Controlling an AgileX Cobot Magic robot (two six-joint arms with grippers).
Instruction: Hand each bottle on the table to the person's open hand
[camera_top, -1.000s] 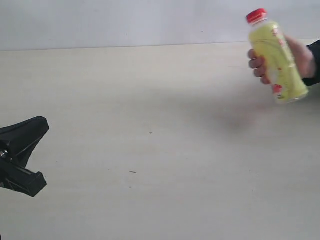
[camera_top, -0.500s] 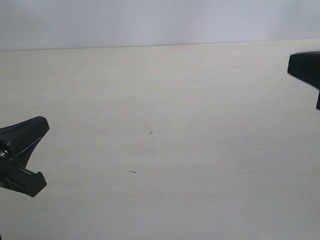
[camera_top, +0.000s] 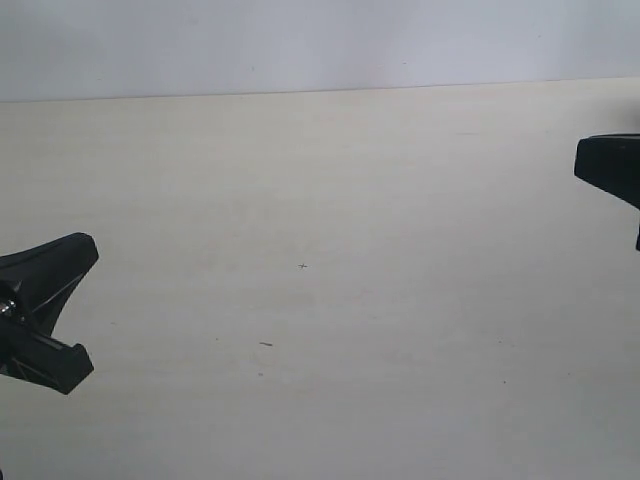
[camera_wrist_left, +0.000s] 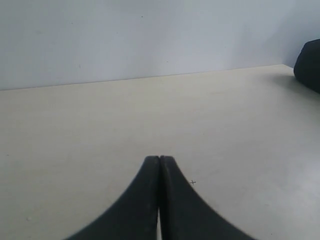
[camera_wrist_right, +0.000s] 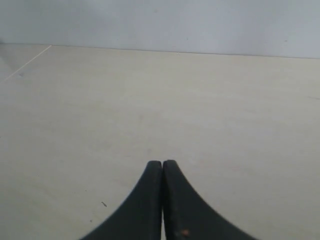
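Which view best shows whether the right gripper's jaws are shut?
The right wrist view. The right gripper fills the foreground there, jaws pressed together with nothing between them. The exterior view catches only a black piece of it at the right edge. The left wrist view shows just a dark blob, likely the same gripper.

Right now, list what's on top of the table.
Only tiny dark specks show on the table, nothing else. The left gripper and right gripper hide small patches beneath them.
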